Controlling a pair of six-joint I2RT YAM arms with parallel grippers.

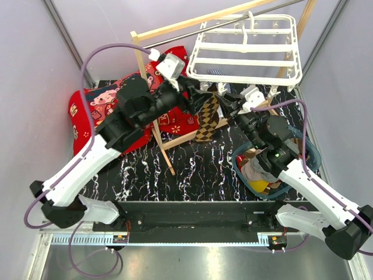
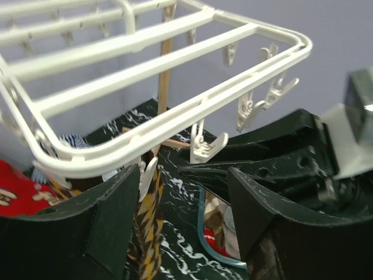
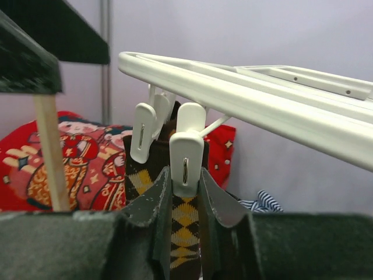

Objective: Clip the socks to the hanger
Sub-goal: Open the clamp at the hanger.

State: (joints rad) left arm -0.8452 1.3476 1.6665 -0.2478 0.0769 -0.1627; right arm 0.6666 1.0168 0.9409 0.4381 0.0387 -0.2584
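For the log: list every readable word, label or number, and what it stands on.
No text can be read.
The red cloth shows cartoon figures, no legible words.
Fine marks on the rail by the arm bases are too small to read.

Checkered sock [image 3: 185,230] below white peg [image 3: 185,158], tight within right claw [image 3: 185,195]

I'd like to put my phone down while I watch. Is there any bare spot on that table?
Yes: the black marbled table is bare at front centre, between the wooden rack's foot and the basket. Crowded at the back: red cloth, left gripper, right gripper and checkered sock under the hanger.
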